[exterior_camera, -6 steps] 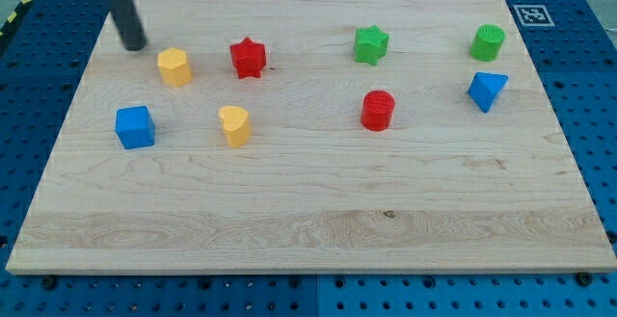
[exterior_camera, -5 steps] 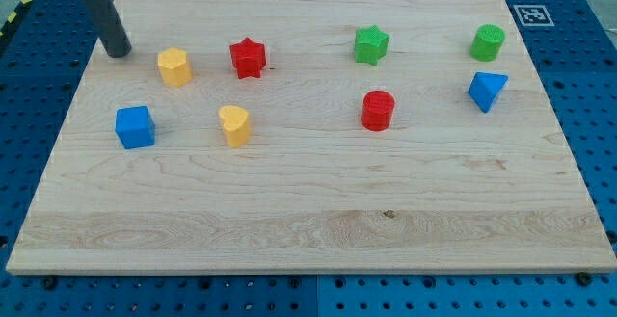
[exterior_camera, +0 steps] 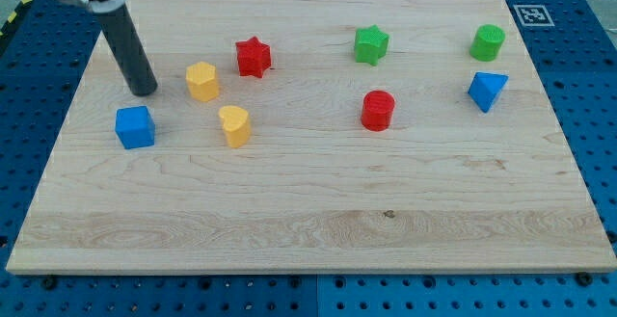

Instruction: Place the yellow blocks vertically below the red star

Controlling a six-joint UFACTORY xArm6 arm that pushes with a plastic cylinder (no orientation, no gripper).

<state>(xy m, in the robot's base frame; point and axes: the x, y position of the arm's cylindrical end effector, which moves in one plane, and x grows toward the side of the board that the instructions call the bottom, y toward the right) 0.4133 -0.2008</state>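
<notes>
The red star [exterior_camera: 253, 56] sits near the view's top, left of centre. A yellow hexagonal block [exterior_camera: 201, 81] lies below and to the left of it, apart from it. A second yellow block [exterior_camera: 233, 124], rounded with a notch, lies lower, slightly left of the star. My tip [exterior_camera: 144, 92] rests on the board left of the yellow hexagonal block, with a gap between them, and just above the blue cube [exterior_camera: 134, 126].
A green star [exterior_camera: 370, 43] and a green cylinder [exterior_camera: 488, 41] sit at the view's top right. A red cylinder [exterior_camera: 378, 110] is right of centre, a blue triangular block [exterior_camera: 487, 90] further right. The wooden board [exterior_camera: 308, 230] lies on a blue pegboard.
My tip moved down and to the right. The yellow hexagonal block has shifted right and down, and the red star moved slightly right and up.
</notes>
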